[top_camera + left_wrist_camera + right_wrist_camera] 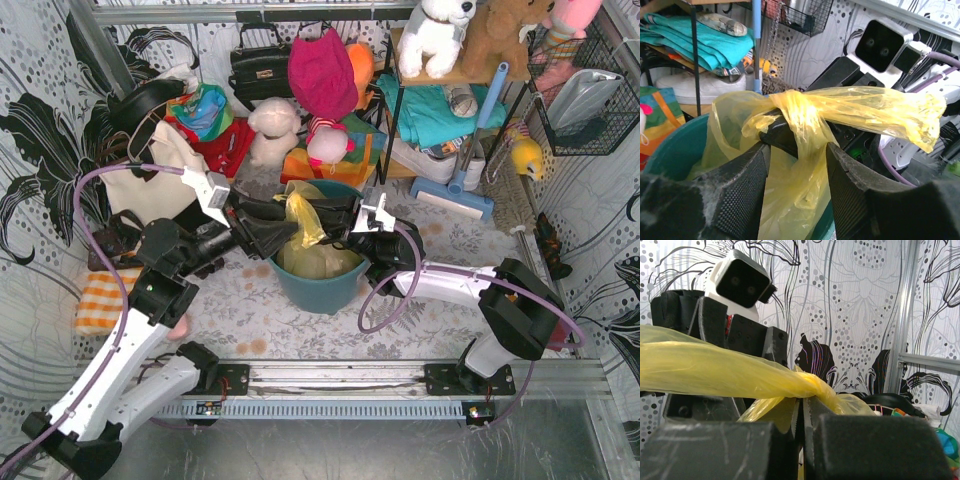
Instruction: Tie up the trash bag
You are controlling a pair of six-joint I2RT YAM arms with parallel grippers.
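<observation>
Top external view is showing a round teal bin (318,292) standing in the middle of the desk (250,315). The trash bag (310,255) is sitting inside it and lining it. The bag's thin yellow-green plastic is filling the bin's mouth, and its gathered top is rising above the rim at the far side. What is inside the bag cannot be made out. At the upper right a wire basket (600,142) is hanging on the wall with a pale grey item inside, and a cream tote bag (160,180) is lying at the far left.

Both arms are reaching in over the bin from opposite sides. The left gripper (288,234) and the right gripper (338,222) are meeting nose to nose at the bunched top of the bag.

The left wrist view is showing the bag's neck twisted into a crossing just above and beyond the left gripper. One flap is trailing off to the right and another strand is hanging down between the fingers (740,192). Those fingers are standing spread apart, with plastic running between them but not being squeezed.

The right wrist view is showing the right gripper's fingers (865,445) pressed almost together, pinching a fold of the bag directly under the twisted bunch. A flat band of plastic is stretching away to the left across the front of the left gripper.
</observation>
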